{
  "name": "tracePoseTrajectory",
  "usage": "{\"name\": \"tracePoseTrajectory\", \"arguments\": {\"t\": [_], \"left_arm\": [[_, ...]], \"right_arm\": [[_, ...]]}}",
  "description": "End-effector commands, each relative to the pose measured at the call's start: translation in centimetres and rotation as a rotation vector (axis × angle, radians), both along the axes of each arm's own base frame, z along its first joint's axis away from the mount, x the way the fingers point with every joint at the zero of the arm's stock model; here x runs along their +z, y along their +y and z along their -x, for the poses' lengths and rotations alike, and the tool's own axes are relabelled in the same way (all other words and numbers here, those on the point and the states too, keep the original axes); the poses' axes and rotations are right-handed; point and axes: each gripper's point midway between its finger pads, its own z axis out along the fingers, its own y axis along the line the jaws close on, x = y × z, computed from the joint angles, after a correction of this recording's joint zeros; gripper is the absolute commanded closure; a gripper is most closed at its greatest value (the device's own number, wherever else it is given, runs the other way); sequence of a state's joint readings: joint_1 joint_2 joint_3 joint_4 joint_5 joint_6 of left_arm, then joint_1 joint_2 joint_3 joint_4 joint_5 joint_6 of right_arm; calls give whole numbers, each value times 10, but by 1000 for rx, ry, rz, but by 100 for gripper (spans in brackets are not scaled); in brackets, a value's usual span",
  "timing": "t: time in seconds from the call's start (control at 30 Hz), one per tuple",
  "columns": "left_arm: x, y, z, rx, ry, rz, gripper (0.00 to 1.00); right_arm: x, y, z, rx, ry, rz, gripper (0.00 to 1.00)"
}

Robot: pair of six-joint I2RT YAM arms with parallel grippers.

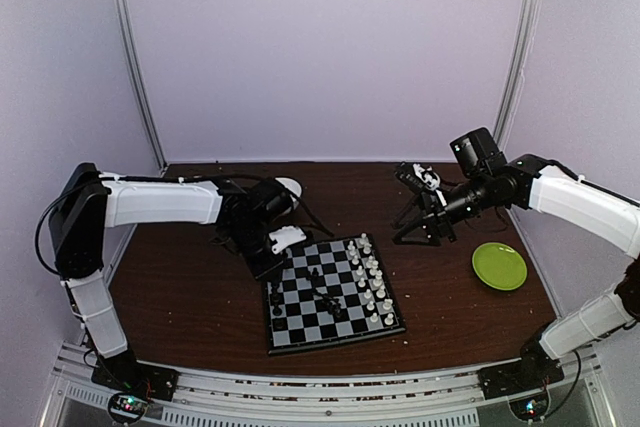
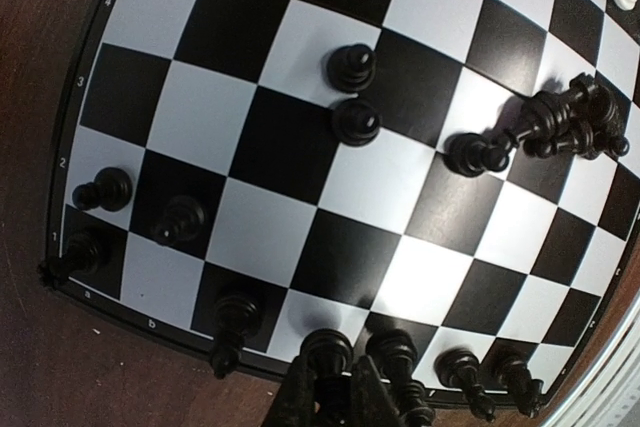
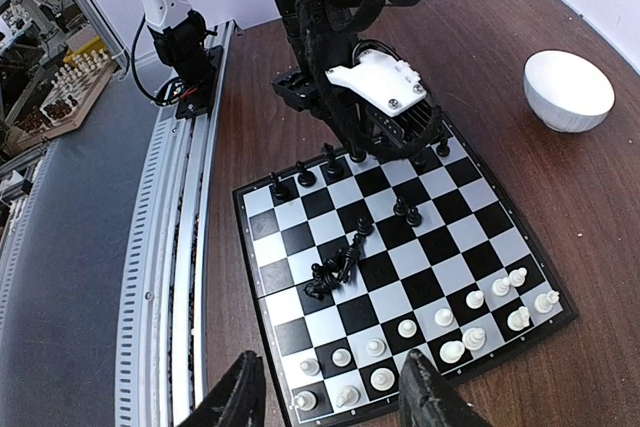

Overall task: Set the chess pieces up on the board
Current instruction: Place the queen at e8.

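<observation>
The checkered board lies at the table's middle front. White chess pieces stand along its right side, but along its bottom edge in the right wrist view. Black chess pieces stand along the left edge, with a toppled heap in mid-board. My left gripper is low at the board's left edge, its jaws shut on a black piece standing in the edge row. My right gripper is open and empty, held high off the board's right side.
A white bowl sits behind the board, mostly hidden by the left arm in the top view. A green plate lies at the right. A metal rail runs along the table's near edge.
</observation>
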State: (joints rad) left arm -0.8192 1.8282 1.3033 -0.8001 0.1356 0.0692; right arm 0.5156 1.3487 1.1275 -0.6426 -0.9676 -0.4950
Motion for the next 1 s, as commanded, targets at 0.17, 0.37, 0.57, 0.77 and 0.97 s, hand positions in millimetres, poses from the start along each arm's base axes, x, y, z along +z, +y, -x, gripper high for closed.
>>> {"name": "tracePoseTrajectory", "arguments": {"t": [0.17, 0.37, 0.57, 0.77, 0.97], "left_arm": [[-10, -2, -5, -2, 4, 8, 94], [-12, 0, -5, -3, 1, -5, 93], [-10, 1, -5, 0, -3, -6, 86], [11, -4, -9, 1, -36, 39, 80], [41, -6, -11, -5, -67, 68, 76]], "right_arm": [[-2, -1, -1, 3, 1, 9, 54], [-3, -1, -1, 3, 2, 11, 54], [-2, -1, -1, 4, 2, 10, 54], [0, -1, -1, 3, 5, 6, 54], [2, 0, -3, -5, 5, 6, 54]]}}
